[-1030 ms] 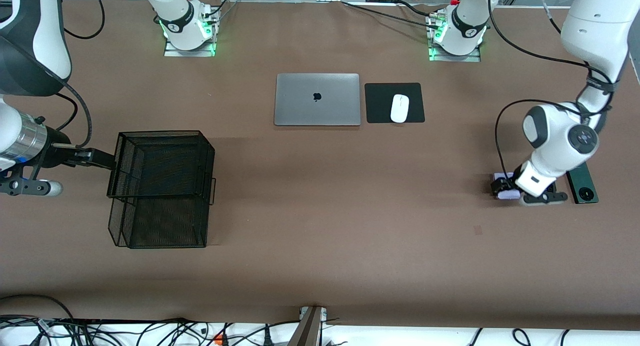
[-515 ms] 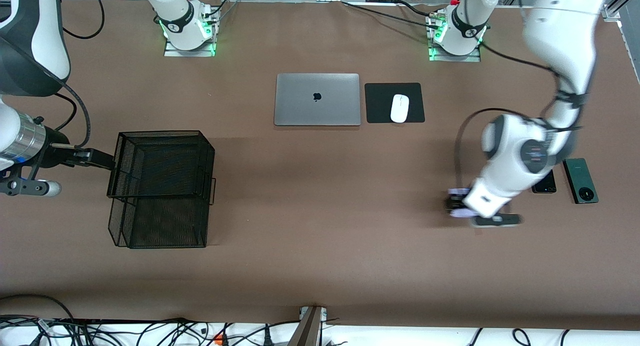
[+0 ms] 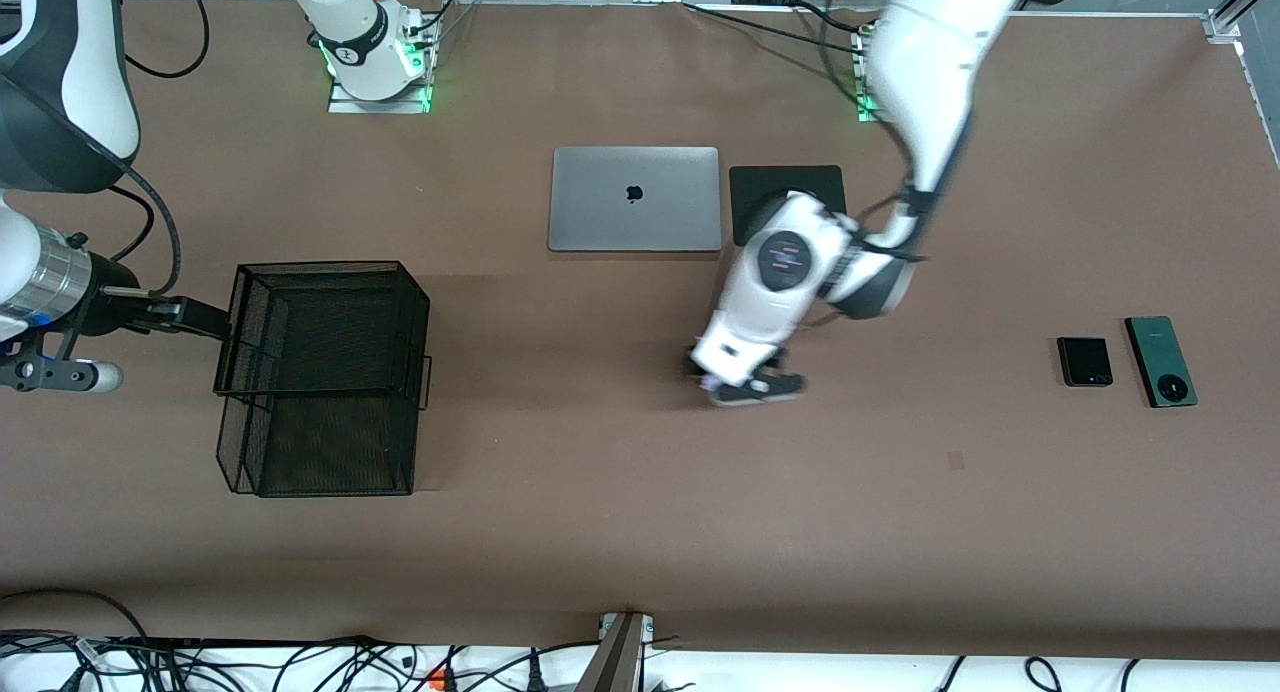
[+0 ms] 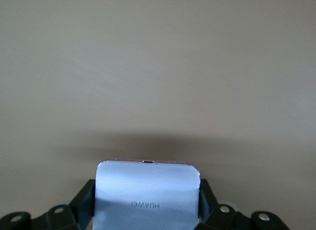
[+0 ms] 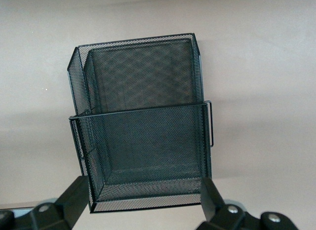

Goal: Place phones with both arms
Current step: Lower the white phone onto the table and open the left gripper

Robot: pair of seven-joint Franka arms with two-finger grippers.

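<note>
Gripping lilac Huawei phone (image 4: 147, 193) in left gripper (image 3: 722, 375) above bare table (image 3: 620, 472); right gripper (image 5: 143, 203) gaping wide, waiting beside mesh basket (image 3: 320, 372).

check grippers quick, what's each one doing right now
Left gripper: shut on the lilac phone, in the air over the bare mid-table.
Right gripper: open, holding nothing, waiting by the black mesh basket.

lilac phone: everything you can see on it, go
The lilac phone is pale, squarish and matte, with round corners, HUAWEI lettering, a pinkish edge and a small slot. It is clamped flat between the left gripper fingers, above bare table near the laptop. The front view shows only a sliver.
</note>
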